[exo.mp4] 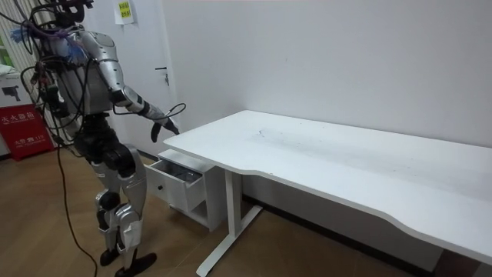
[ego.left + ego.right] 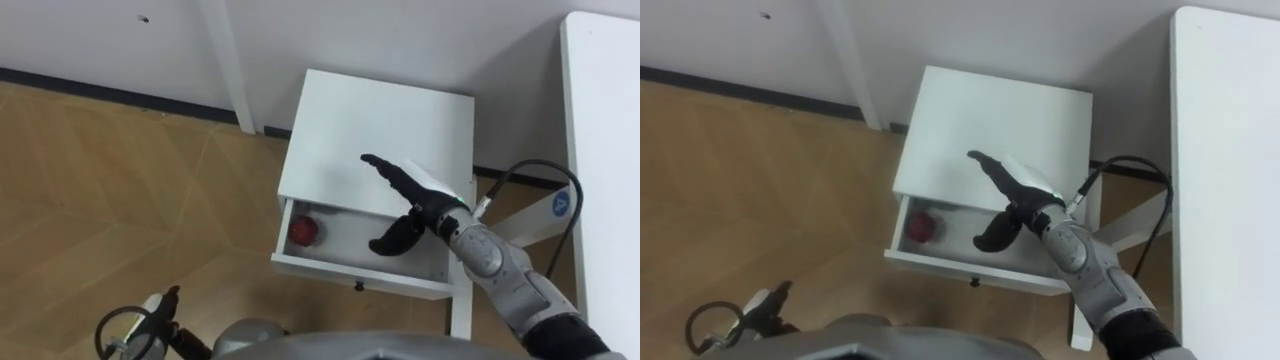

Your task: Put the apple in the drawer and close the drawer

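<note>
The right robot hand [image 2: 410, 195] is spread open over the front edge of the cabinet [image 2: 370, 130]. Its dark fingers reach out straight and its thumb hangs down toward the drawer [image 2: 355, 272]. It holds nothing. In the room view it floats in the air well above the drawer, touching nothing. The left robot hand [image 2: 160, 305] shows low at the left, above the floor [image 2: 110, 190], and it is open.

The apple [image 2: 304, 231] lies inside the open drawer, at its left end close to the side wall. It is small, round and red with a glossy skin. The rest of the drawer's pale bottom is bare. The drawer is a shallow white box pulled part-way out of the cabinet. Its flat front panel carries a small dark knob [image 2: 359, 286] at the middle.

The cabinet is low and boxy, with a smooth matte white square top, and it stands against the white wall [image 2: 400, 40]. Just to its right is the bench [image 2: 605, 150], a long white slab with rounded corners on white metal legs. The floor is warm brown wood laid in an angled pattern. The robot stands upright on it in front of the cabinet, at the end of the bench, its right arm stretched forward
</note>
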